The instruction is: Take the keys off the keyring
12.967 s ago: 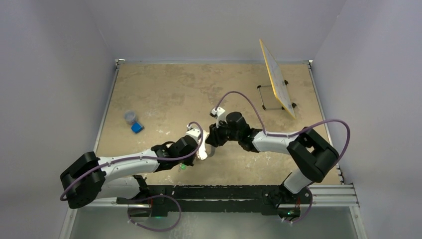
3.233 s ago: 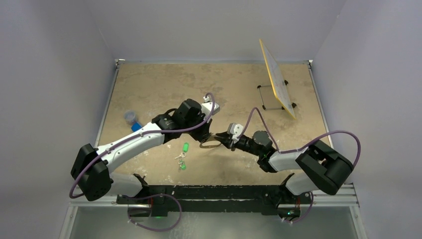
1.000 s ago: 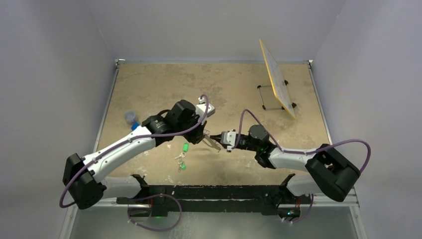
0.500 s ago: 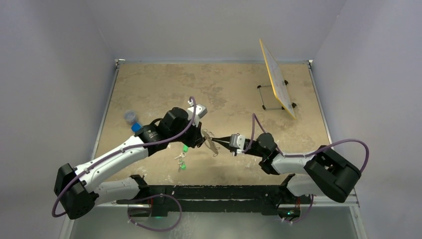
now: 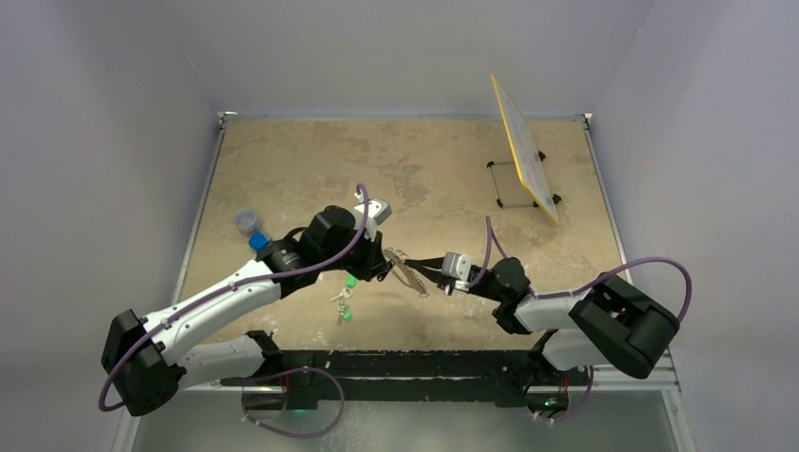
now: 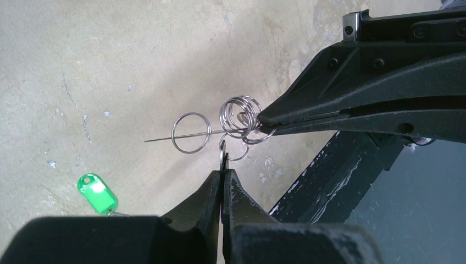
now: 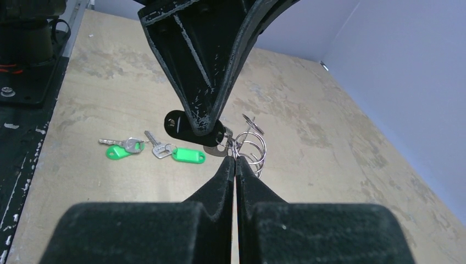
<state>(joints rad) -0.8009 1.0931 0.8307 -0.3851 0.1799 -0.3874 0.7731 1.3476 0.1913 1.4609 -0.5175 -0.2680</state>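
Observation:
The keyring (image 6: 240, 116) is a stretched coil of thin silver rings, held in the air between both grippers (image 5: 407, 270). My right gripper (image 7: 235, 159) is shut on the coil (image 7: 251, 147); its black fingers (image 6: 351, 104) reach in from the right in the left wrist view. From the other side, my left gripper (image 6: 222, 169) is shut on a key (image 6: 222, 157), seen edge-on, which hangs from the rings. That key's black head (image 7: 176, 122) shows beside the left fingers (image 7: 203, 82). A single ring (image 6: 190, 132) sticks out to the left of the coil.
A bunch of keys with green tags (image 5: 347, 299) lies on the table below the grippers (image 7: 187, 155). A blue block (image 5: 260, 241) and a small jar (image 5: 247, 221) sit at the left. A yellow board on a stand (image 5: 525, 151) is at the back right. The black base rail (image 5: 424, 363) runs along the near edge.
Both grippers, now shut on the key and the rings, have risen. The left arm has risen and the right wrist has pulled back to the right.

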